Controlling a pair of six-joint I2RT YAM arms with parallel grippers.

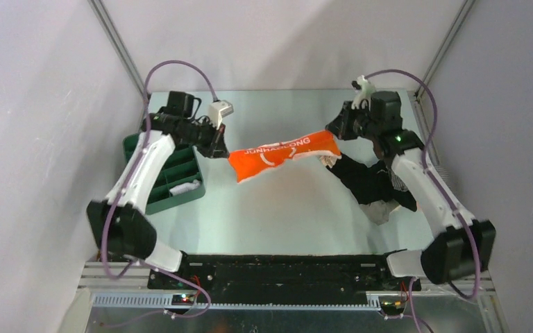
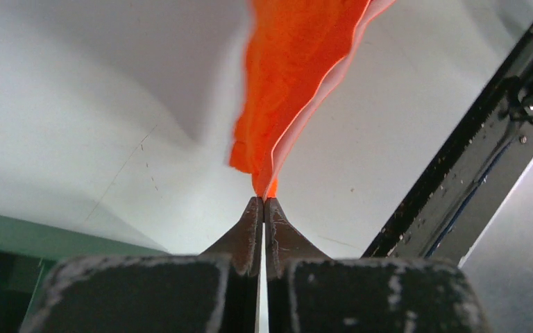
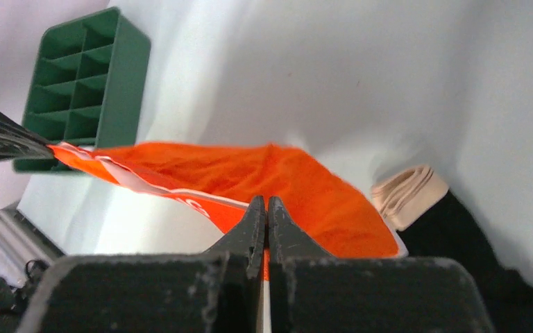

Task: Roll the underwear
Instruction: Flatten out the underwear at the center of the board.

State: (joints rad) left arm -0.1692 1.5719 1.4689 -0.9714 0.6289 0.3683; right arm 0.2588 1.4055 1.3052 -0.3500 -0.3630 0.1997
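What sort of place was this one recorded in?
Probably a lab test cell rather than a home: plain white panels wall in the table, the left arm and right arm are mounted at its near edge, and a green divided tray sits ready.

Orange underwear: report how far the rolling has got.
Done: the orange fabric underwear with the white-lettered waistband is picked up, the left gripper shut on one end and the right gripper shut on the other. In hand: it hangs stretched between them above the pale table. Left: all the rolling, since no roll shows yet. A black garment pile lies beside the right arm.
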